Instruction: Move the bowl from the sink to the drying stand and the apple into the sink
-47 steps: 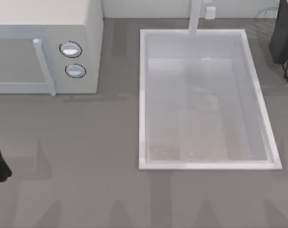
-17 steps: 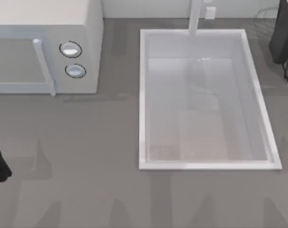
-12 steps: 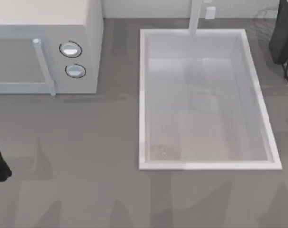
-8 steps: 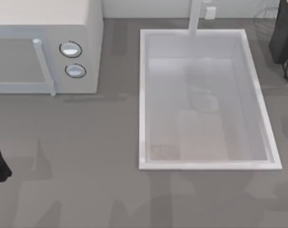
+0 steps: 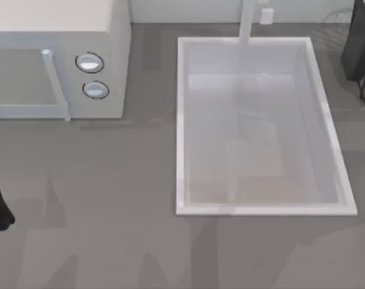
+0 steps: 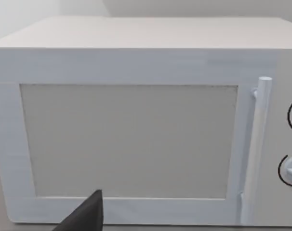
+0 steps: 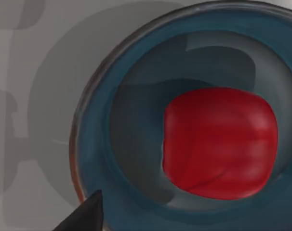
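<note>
Right tool (image 7: 83,215) hangs over the bowl (image 7: 95,144), and I cannot tell whether it is open or closed; the apple (image 7: 218,142) lies inside the bowl, off its centre, and the bowl rests on a plain grey surface in the right wrist view; in the top view the right arm is out of sight, and part of the wire drying stand shows at about 2 o'clock, so I judge the bowl is over there, though I cannot tell whether it is on the stand or only near it.

The sink (image 5: 180,120) at 3 o'clock holds neither bowl nor apple; its faucet (image 5: 247,21) stands at the 12 o'clock rim.

My reading: the bowl's part looks close to done and the apple is the step in hand; the next move calls for a grasp on the apple alone, lifted clear of the bowl's wall without tipping it, then carried across to the sink.

Left tool (image 6: 86,216) is parked at 9 o'clock on the table (image 5: 110,180), facing the microwave (image 5: 56,54); its state I cannot tell.

Against the earlier top views, the left arm sits where it was and the sink was bare then too; only the soft shadows along the table's 6 o'clock edge have shifted.
</note>
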`<state>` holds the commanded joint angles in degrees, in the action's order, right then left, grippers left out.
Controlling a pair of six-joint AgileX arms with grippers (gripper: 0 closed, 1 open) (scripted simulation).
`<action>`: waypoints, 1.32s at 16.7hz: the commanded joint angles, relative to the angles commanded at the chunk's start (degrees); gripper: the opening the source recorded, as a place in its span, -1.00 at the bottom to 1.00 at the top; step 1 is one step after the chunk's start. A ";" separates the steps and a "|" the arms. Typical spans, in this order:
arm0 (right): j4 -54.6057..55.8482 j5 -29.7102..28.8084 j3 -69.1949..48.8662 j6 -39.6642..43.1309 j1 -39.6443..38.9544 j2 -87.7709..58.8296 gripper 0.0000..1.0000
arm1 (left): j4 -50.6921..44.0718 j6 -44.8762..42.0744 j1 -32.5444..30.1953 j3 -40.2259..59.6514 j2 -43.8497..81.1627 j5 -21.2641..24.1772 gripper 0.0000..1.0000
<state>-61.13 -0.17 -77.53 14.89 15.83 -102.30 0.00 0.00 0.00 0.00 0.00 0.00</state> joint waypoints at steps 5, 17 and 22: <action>-2.97 0.13 -3.77 0.74 0.65 -4.89 1.00 | 0.00 0.00 0.00 0.00 0.00 0.00 1.00; 14.73 0.07 6.38 0.44 0.53 -11.80 1.00 | 0.00 0.00 0.00 0.00 0.00 0.00 1.00; 19.56 0.07 9.55 0.46 0.51 -14.11 1.00 | 0.00 0.00 0.00 0.00 0.00 0.00 1.00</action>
<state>-41.56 -0.10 -67.98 15.35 16.33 -116.41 0.00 0.00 0.00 0.00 0.00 0.00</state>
